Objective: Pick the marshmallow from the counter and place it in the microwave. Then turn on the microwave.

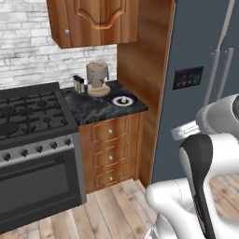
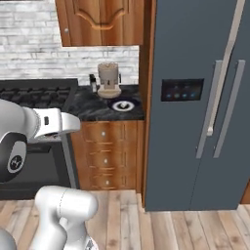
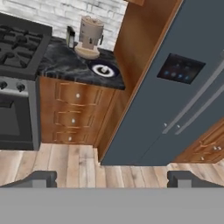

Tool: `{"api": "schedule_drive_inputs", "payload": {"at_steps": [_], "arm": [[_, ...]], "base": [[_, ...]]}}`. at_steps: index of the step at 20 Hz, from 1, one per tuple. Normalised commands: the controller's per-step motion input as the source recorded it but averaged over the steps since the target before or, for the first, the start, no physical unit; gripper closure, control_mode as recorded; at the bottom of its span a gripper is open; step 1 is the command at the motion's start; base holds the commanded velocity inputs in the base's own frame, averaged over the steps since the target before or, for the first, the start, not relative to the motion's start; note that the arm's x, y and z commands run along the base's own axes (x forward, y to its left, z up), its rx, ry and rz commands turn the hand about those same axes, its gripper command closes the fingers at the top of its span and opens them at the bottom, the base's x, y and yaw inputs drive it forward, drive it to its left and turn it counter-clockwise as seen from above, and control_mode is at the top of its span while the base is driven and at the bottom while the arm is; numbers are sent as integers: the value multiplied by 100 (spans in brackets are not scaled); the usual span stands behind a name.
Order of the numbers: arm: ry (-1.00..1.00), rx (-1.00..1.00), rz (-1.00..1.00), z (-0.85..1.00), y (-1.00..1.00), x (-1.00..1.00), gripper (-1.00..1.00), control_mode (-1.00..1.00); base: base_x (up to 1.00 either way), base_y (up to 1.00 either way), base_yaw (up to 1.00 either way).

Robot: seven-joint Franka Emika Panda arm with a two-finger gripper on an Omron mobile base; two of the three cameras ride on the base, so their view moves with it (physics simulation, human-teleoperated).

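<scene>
**One small target, and the arm well short of it**

Three things could go wrong from here, and all stem from the standoff between robot and worktop. Reading left to right in the left base view: the black gas stove comes first, then the counter with its dark speckled top over wooden drawers, then the tall grey fridge. On the counter stand a small box with a dark side and a light front, a beige jar-like appliance and, just to the right of it, a round dish with a tiny whitish lump in it, which looks to be the marshmallow; it is too small to be sure.

First risk: an approach from this far off may clip the appliance, which sits just beside the dish. Second: the marshmallow is soft and tiny, so a closing grip set slightly off could nudge it aside or pinch the dish rim instead. Third: the fridge side stands close on the right and narrows the room to swing.

The arm is folded back near the base, its forearm roughly level. The gripper looks down and forward over the floor toward the drawers, its fingertips spread wide, with nothing between them.
</scene>
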Motion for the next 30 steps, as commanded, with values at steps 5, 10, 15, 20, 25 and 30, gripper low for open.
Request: {"api": "schedule_drive_inputs", "payload": {"at_steps": [5, 10, 15, 20, 25, 30], "arm": [[0, 0, 0, 0, 0, 0, -100, 100], [0, 0, 0, 0, 0, 0, -100, 100], [0, 0, 0, 0, 0, 0, -100, 100], [0, 0, 0, 0, 0, 0, -100, 100], [0, 0, 0, 0, 0, 0, -100, 100], [0, 0, 0, 0, 0, 0, -100, 100]], "base": [[45, 46, -13], [45, 36, -13], [40, 41, -13], [36, 49, -12], [32, 50, -12], [30, 45, -12]]}}
